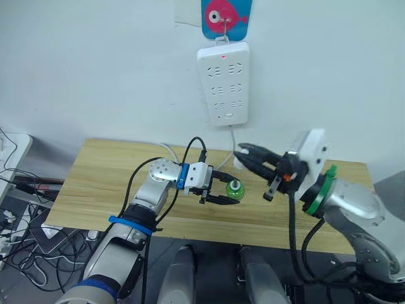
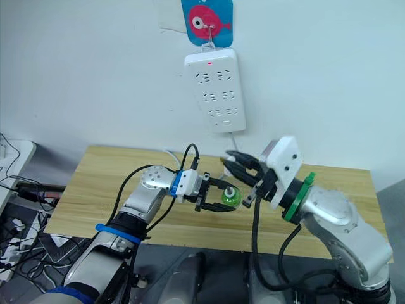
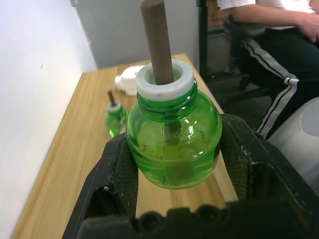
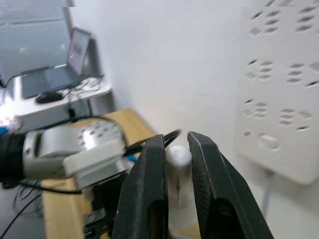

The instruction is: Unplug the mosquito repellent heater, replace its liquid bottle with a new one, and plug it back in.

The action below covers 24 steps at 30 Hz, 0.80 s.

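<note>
White wall, wooden table, cluttered corner.
You have a plain white wall (image 1: pixel 95 69) behind a light wooden table (image 1: pixel 95 183) whose far edge runs just beside it. A long white power strip (image 1: pixel 223 82) hangs on that wall from a blue hook plate with a pink fish (image 1: pixel 226 18), a red light lit near its top. Off the table's left edge you see tangled cables (image 1: pixel 19 240) on a dark floor. In the right wrist view, a side desk (image 4: pixel 60 94) carries a laptop (image 4: pixel 55 69).
</note>
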{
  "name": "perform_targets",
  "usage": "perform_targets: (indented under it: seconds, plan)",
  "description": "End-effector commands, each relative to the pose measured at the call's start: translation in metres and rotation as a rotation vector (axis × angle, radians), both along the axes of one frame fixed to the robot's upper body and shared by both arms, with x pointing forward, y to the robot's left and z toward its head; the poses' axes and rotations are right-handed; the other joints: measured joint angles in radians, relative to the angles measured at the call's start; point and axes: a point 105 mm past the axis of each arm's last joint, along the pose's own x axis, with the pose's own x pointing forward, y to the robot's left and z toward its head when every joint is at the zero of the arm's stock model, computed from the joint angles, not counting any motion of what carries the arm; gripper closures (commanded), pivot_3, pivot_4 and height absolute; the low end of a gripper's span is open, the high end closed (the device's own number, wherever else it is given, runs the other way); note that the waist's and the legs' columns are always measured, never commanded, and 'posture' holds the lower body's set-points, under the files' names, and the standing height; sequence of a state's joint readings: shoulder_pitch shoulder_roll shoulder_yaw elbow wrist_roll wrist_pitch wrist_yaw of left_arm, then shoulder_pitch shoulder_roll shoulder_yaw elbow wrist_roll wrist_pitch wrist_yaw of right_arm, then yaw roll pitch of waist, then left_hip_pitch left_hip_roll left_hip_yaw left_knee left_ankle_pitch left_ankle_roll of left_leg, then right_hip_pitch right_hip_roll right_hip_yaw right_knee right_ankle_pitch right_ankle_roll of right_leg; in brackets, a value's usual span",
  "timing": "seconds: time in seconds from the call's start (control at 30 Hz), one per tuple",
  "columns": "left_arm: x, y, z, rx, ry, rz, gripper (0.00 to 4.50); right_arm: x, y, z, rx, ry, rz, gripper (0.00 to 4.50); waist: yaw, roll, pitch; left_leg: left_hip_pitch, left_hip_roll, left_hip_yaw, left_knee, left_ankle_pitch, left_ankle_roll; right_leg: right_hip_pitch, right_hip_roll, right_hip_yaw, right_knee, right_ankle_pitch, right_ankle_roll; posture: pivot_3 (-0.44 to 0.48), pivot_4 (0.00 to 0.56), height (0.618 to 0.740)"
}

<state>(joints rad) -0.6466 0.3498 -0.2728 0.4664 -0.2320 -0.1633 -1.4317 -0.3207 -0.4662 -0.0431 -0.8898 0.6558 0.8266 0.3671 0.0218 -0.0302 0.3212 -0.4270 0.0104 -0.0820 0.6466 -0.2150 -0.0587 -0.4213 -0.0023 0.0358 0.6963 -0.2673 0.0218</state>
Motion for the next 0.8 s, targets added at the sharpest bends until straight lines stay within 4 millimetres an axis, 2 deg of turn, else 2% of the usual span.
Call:
perform_targets:
  seconds: [0.03,0.2,0.4,0.6,0.8]
  plan:
    - [-0.001,0.007,-0.001,-0.003,-0.015,0.011,2.28,0.004,-0.009,0.005,0.054,0.005,-0.101,4.2,0.0,0.0,0.0,0.0,0.0,0.0,0.0,0.0,0.0,0.0,0.0,0.0,0.0,0.0,0.0,0.158,0.291,0.74]
    - [-0.006,0.012,-0.003,0.003,-0.015,0.028,2.28,0.043,-0.041,-0.054,-0.013,0.096,-0.427,4.2,0.003,0.0,0.0,0.0,-0.001,0.0,0.0,0.0,0.0,0.0,0.0,0.0,-0.001,0.0,0.0,0.179,0.3,0.74]
    - [-0.009,0.027,-0.004,0.027,-0.005,0.068,2.28,0.07,-0.057,-0.112,-0.021,0.119,-0.571,4.2,0.0,0.0,0.0,0.001,0.0,0.002,-0.001,0.0,0.0,0.0,0.0,0.002,0.0,0.0,0.0,0.208,0.308,0.74]
    - [-0.01,0.033,-0.003,0.026,0.018,0.115,2.28,0.082,-0.066,-0.155,-0.018,0.175,-0.633,4.2,0.003,0.0,0.001,0.002,0.001,0.002,-0.002,0.0,0.0,0.0,0.001,0.002,0.0,-0.001,-0.001,0.228,0.326,0.74]
    - [-0.014,0.037,-0.003,0.04,0.027,0.119,2.28,0.088,-0.074,-0.181,-0.029,0.188,-0.684,4.2,0.004,0.0,0.002,0.002,0.001,0.002,-0.002,0.0,0.0,0.0,0.001,0.002,0.0,-0.001,0.0,0.242,0.346,0.74]
